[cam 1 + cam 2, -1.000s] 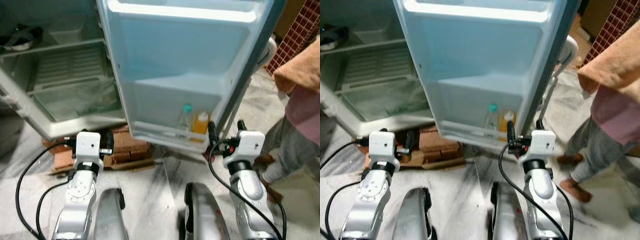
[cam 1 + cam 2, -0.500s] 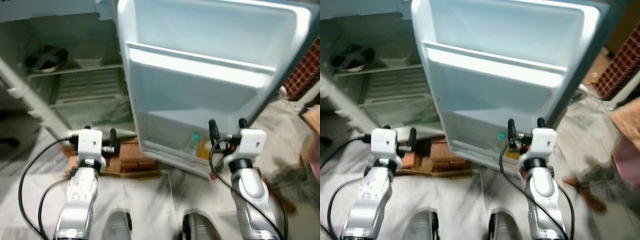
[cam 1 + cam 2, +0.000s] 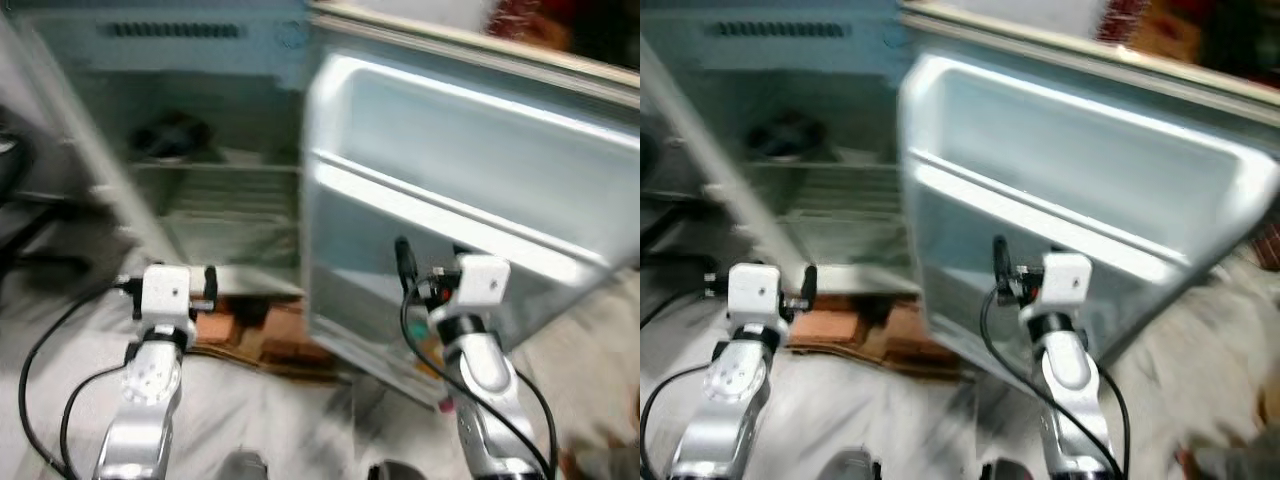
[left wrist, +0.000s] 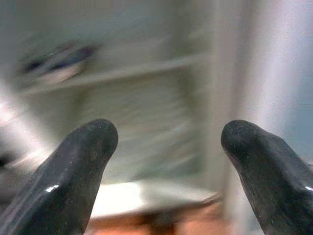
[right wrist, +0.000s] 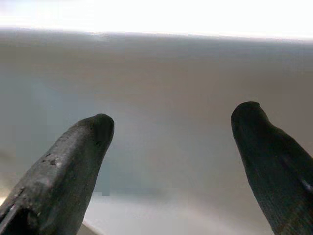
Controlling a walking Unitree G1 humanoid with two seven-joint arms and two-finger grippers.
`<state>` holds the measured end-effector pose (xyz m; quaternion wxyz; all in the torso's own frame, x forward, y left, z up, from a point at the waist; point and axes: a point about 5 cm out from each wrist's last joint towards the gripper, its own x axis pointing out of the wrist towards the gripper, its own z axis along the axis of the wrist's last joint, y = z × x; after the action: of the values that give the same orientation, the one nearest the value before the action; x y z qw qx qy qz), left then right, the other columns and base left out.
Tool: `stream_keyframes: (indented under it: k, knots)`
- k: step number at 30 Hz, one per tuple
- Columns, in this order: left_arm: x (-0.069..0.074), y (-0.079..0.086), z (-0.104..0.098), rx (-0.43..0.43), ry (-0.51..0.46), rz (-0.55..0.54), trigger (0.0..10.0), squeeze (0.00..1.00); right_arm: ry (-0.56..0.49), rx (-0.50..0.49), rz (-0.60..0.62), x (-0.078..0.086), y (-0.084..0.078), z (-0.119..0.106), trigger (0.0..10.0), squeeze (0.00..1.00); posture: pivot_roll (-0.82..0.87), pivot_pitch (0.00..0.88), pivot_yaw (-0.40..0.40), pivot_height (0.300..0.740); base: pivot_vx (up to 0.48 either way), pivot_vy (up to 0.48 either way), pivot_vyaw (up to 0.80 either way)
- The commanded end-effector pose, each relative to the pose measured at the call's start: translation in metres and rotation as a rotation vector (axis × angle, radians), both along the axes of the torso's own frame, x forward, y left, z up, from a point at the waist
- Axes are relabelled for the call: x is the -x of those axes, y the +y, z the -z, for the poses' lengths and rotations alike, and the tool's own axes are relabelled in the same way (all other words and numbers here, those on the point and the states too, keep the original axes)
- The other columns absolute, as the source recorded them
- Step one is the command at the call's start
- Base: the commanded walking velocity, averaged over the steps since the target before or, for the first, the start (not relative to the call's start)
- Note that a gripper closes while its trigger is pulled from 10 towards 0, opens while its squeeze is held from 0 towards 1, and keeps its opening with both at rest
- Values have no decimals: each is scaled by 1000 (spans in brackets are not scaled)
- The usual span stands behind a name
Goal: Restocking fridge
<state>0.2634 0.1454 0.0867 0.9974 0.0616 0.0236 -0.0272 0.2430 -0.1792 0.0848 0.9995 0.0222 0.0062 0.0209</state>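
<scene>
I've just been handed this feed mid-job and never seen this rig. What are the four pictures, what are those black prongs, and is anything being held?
It is a humanoid robot standing before an open fridge. The two wide pictures come from its head camera, looking down at its silver arms; they are blurred. The other two come from cameras on each wrist, looking along the two black fingers of each gripper. The left gripper is open and empty, facing the fridge's shelves, where a dark bowl-like thing sits. The right gripper is also open and empty, facing the inside of the open fridge door. Bricks lie on the floor under the fridge.
</scene>
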Motion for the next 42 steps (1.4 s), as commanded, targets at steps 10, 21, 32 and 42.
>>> stream_keyframes:
  k: [10, 21, 32, 42]
  knots:
    - [6, 17, 7, -36, 35, -47, 10000, 0, 88, -86, -313, 7, 28, 7, 10000, 0, 29, 49, 3, 740, -57, 0, 0]
    - [8, 17, 7, -38, 41, -43, 10000, 0, 206, -181, -587, 26, 40, 17, 10000, 0, 30, 61, 5, 740, -288, 0, 0]
    - [9, 16, 6, -41, 42, -39, 10000, 0, 174, -115, -421, 8, 10, 16, 10000, 0, 34, 67, 6, 740, -288, 0, 0]
    - [10, 18, 5, -44, 36, -40, 10000, 0, -3, -50, -48, -17, -15, -9, 10000, 0, 37, 63, 15, 740, 0, 0, 0]
